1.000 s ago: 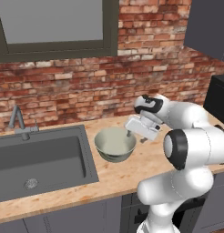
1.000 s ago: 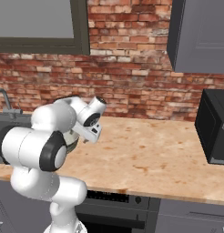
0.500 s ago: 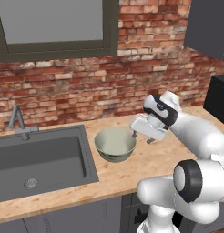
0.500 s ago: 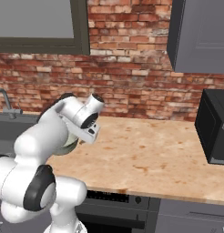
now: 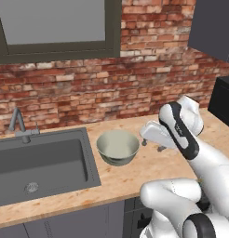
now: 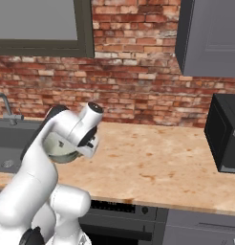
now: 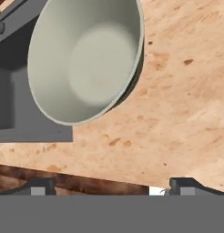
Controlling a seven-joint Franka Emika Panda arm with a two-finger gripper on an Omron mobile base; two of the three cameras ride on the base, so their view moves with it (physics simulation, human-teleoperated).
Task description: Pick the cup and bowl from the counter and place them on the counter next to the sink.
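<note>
The bowl (image 5: 117,147) sits on the counter (image 5: 135,176) just right of the sink (image 5: 39,165) (tap (image 5: 19,124) behind it).

arm (image 5: 214,167): glossy white rounded segments, bulbous shells
joints: dark grey/black bands between the white links
wrist: white, black ring on top
gripper (image 5: 152,145): white boxy hand, two small dark fingers
fingertips (image 7: 183,184): dark grey, squared, short
markings: none readable

I can read no writing anywhere here. Nothing I see carries a readable label, brand, number or sign.
</note>
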